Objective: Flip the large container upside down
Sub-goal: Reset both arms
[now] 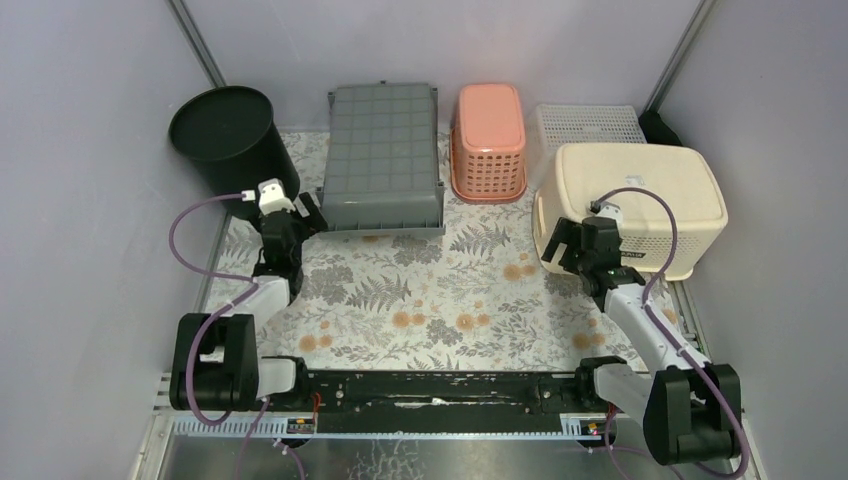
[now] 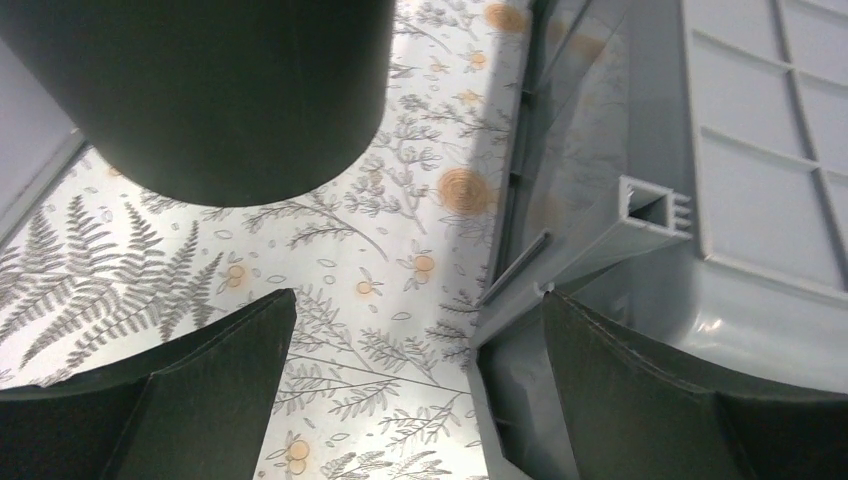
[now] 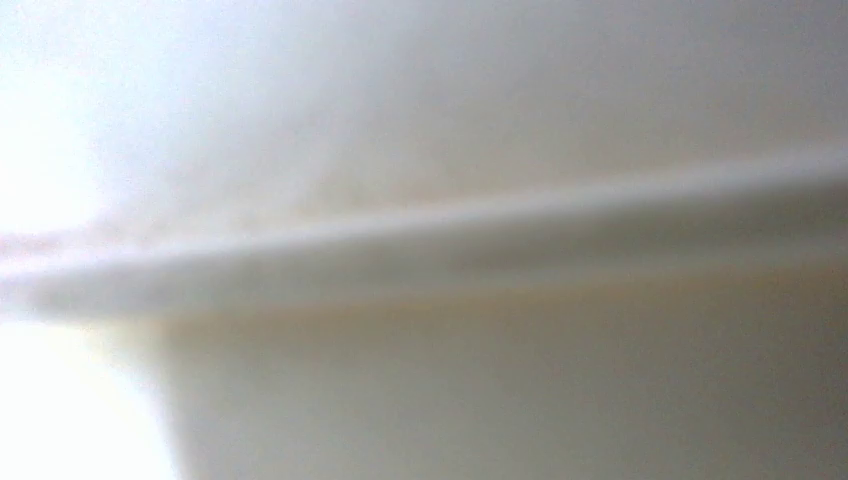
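1. The cream bin (image 1: 640, 185) is sitting at the right side of the table, solid base up and latticed walls running down to the rim, so it is already lying upside down.
2. The right gripper (image 1: 575, 245) is pressing in at the bin's near-left corner. Its wrist view is showing only blurred cream plastic (image 3: 500, 400) with a ridge running across it, and no fingers are appearing, so I cannot tell whether they are spread or clenched.
3. The left gripper (image 1: 305, 215) is staying well apart from the bin, on the far left. Its fingers (image 2: 200, 380) are standing released and wide, with nothing between them.
4. The right finger of that gripper is sitting just beside the near-left corner of a grey crate (image 1: 385, 150), which is showing its gridded underside. A black bucket (image 1: 225, 130) is standing just left of the crate and is filling the upper left of the left wrist view (image 2: 230, 90).
5. A pink basket (image 1: 488, 140) is resting between the crate and the bin, bottom up, and a white basket (image 1: 585, 122) is lying just behind the bin.
6. A cloth (image 1: 430, 290) printed with ferns and orange flowers is covering the table.
7. Plain pale walls (image 1: 90, 200) are closing in the sides and back.
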Robot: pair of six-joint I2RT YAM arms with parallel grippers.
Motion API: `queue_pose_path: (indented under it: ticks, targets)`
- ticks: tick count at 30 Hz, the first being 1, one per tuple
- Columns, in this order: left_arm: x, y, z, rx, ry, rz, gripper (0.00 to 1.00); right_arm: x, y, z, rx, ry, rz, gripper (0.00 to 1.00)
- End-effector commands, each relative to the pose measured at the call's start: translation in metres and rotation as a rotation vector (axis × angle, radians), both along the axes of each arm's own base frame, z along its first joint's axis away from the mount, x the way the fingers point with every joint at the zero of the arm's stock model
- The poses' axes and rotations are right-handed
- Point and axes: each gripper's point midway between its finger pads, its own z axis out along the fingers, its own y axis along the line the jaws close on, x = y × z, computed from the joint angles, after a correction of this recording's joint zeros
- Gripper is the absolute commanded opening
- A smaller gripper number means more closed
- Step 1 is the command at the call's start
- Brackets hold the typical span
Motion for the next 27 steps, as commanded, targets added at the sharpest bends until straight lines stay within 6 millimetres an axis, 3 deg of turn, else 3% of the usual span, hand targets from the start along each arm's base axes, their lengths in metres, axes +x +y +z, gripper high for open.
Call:
queue_pose_path:
  ticks: [1, 7, 12, 15, 20, 27]
  targets:
    - [0.006, -0.030, 0.020, -0.064, -0.021, -0.138, 1.00, 0.019, 0.032, 0.041, 0.253, -0.119, 0.066, 0.99]
    - [-0.005, -0.037, 0.045, -0.143, -0.073, -0.138, 1.00, -0.002, 0.066, 0.071, 0.395, -0.085, 0.210, 0.99]
    - [-0.013, -0.045, 0.069, -0.161, -0.130, -0.145, 1.00, -0.011, 0.085, 0.115, 0.483, -0.143, 0.304, 0.99]
    - [-0.014, -0.058, 0.085, -0.194, -0.162, -0.184, 1.00, -0.016, 0.088, 0.137, 0.483, -0.183, 0.337, 0.99]
    - [-0.011, -0.078, 0.105, -0.269, -0.169, -0.273, 1.00, -0.029, 0.086, 0.149, 0.482, -0.192, 0.328, 0.99]
    - [-0.017, -0.109, 0.158, -0.306, -0.189, -0.448, 1.00, -0.032, 0.084, 0.204, 0.457, -0.345, 0.354, 0.99]
